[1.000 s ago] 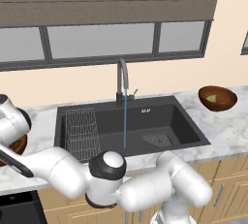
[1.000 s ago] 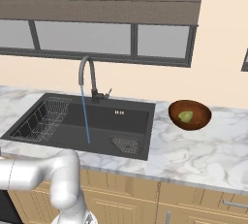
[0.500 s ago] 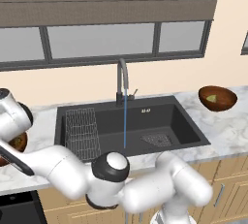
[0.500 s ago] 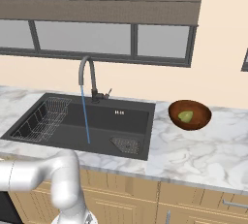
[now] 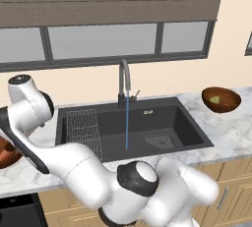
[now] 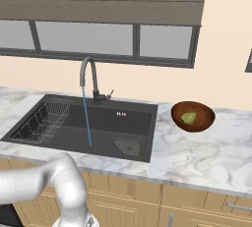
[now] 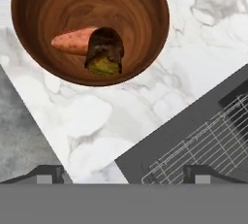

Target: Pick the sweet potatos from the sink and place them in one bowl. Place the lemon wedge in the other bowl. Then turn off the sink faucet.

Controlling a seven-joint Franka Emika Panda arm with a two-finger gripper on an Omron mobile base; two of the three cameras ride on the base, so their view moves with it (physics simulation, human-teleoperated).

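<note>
on the far left of my left base view i see one bowl (image 5: pixel 6 153), but the arm covers most of it and the frame edge cuts it. in the hand view both sweet potatos (image 7: pixel 89 46) lie inside it, the dark one partly over the orange one. the gripper (image 7: pixel 124 172) is empty, its tips standing wide apart. water runs from the sink faucet (image 5: pixel 124 81) into the sink (image 5: pixel 167 118). on the right, the lemon wedge (image 6: pixel 188 118) sits in the other bowl (image 6: pixel 193 116).
</note>
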